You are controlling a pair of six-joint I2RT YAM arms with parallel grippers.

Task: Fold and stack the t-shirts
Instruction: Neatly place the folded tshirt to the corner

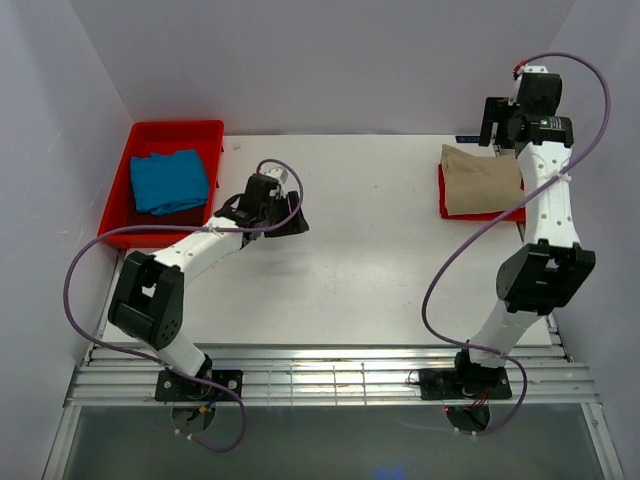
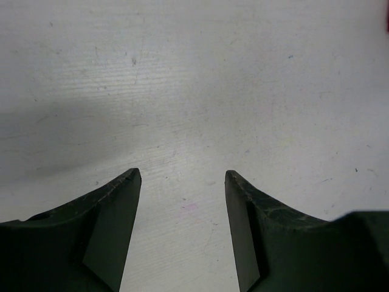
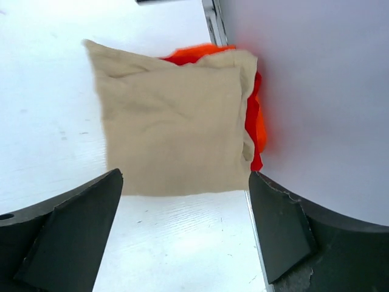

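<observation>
A folded tan-beige t-shirt (image 1: 482,180) lies on a bright red t-shirt (image 1: 442,200) at the table's back right; only the red edges show. In the right wrist view the tan shirt (image 3: 173,128) covers the red one (image 3: 256,121). A folded blue t-shirt (image 1: 168,180) lies in the red tray (image 1: 175,133) at the back left. My right gripper (image 1: 498,143) (image 3: 185,176) is open and empty, above the far edge of the tan shirt. My left gripper (image 1: 298,225) (image 2: 182,176) is open and empty over bare table, right of the tray.
The white side wall (image 3: 316,91) stands close against the right side of the stack. The enclosure's walls surround the table on the left, back and right. A metal rail (image 1: 330,375) runs along the near edge by the arm bases.
</observation>
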